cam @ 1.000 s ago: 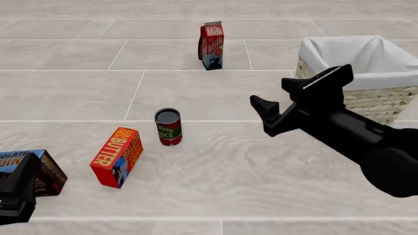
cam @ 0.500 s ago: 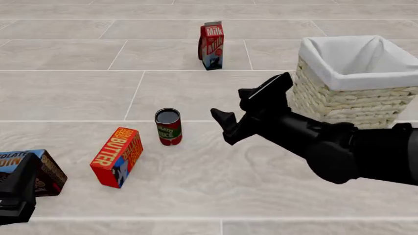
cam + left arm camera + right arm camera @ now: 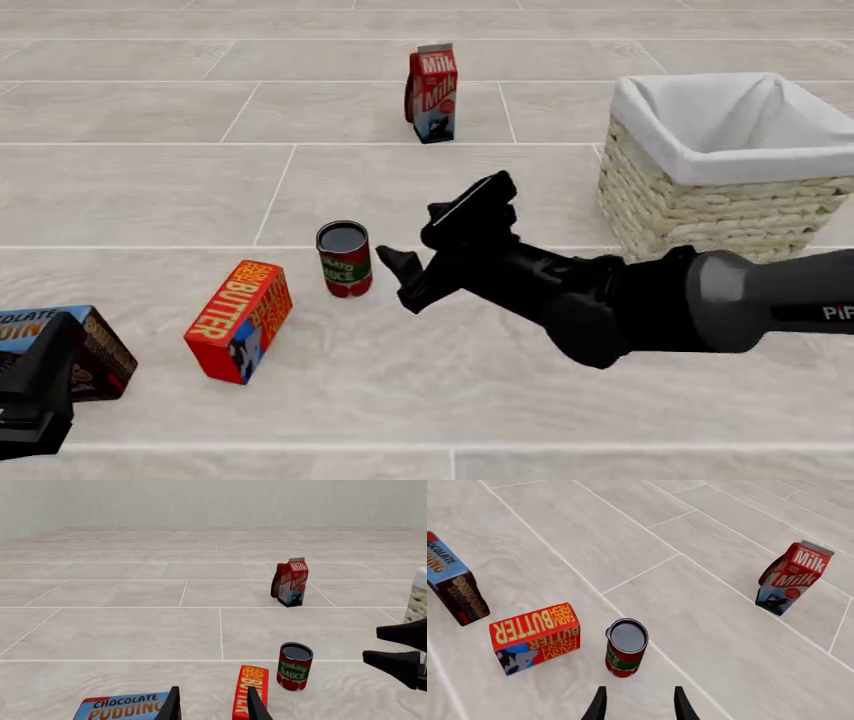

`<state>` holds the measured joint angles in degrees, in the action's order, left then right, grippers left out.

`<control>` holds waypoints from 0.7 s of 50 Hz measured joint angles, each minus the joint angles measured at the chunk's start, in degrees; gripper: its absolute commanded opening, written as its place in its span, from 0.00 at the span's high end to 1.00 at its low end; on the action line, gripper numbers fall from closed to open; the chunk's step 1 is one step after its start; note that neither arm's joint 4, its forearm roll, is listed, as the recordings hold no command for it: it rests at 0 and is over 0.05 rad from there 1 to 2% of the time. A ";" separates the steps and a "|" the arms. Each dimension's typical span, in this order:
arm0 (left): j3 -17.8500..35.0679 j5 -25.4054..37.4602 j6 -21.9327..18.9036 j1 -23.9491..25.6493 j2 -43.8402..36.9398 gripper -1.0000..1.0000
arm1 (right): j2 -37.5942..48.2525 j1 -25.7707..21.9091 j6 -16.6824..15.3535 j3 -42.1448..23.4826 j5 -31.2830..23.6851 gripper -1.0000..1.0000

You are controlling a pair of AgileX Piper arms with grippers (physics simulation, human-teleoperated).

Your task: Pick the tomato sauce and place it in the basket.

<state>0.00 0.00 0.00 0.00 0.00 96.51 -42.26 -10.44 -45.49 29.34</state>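
Right claw [image 3: 434, 242] has swung leftward, fingers apart, near cylindrical tomato sauce [image 3: 344, 259].

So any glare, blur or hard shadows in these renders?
Front view: flat, even light, soft contact shadow under the tomato sauce can, right gripper sharp. Right wrist view: crisp, no glare on the can's dark top. Left wrist view: no blur.

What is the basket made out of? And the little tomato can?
The basket looks like pale woven wicker, going by its ribbed braided sides, with soft white cloth folded over the rim. The tomato sauce looks like a metal can with a dark top and a glossy printed label.
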 measured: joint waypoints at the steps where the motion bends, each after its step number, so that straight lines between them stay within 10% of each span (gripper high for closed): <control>1: 0.00 0.00 0.00 0.00 0.00 0.00 | 0.58 -0.11 0.01 -0.33 0.16 0.00; 35: 0.00 0.00 0.00 0.00 0.00 0.00 | 14.68 -1.75 1.07 -11.38 1.69 0.00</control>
<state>0.00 0.00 0.00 0.00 0.00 111.19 -44.01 -9.37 -56.87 31.03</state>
